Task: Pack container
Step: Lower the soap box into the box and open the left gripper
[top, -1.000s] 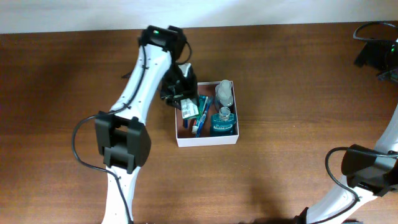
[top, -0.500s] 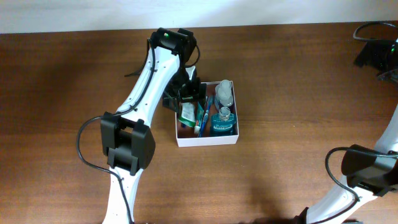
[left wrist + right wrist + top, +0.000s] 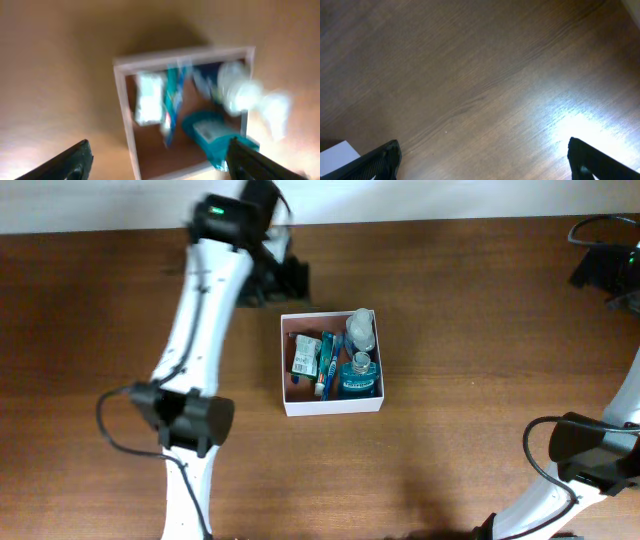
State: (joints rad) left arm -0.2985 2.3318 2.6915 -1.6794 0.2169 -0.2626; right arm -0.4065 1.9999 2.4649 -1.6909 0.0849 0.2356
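Across the wide brown bench [image 3: 460,300], the big news is the left arm [image 3: 200,310]. A second ago it was bent down into the box, and now it has swung up and away toward the far edge. Its picture smears with the speed of that move. The right arm [image 3: 590,450] has not budged, parked with its pincer at the far right corner.

The container [image 3: 330,406] sits where it was, mid-bench, square to the camera and clear of both arms.

The left pincer [image 3: 285,280] now hangs just beyond the container's far left corner. Its fingers are spread wide with nothing between them. The right pincer [image 3: 482,160] is also spread wide and empty, looking at bare wood.

So what did it leave behind? A green-and-white packet [image 3: 303,360] now lies flat on the reddish floor by the left wall, right where the fingers were working. Beside it a blue toothbrush [image 3: 322,368] lies lengthwise. Then comes a teal bottle [image 3: 358,375] at the near right and a clear bottle [image 3: 361,328] at the far right. The left wrist view is badly blurred, so I would not swear the packet lies perfectly flat.

The drop looks made. No loose item shows on the bench from above, so packing seems close to finished.
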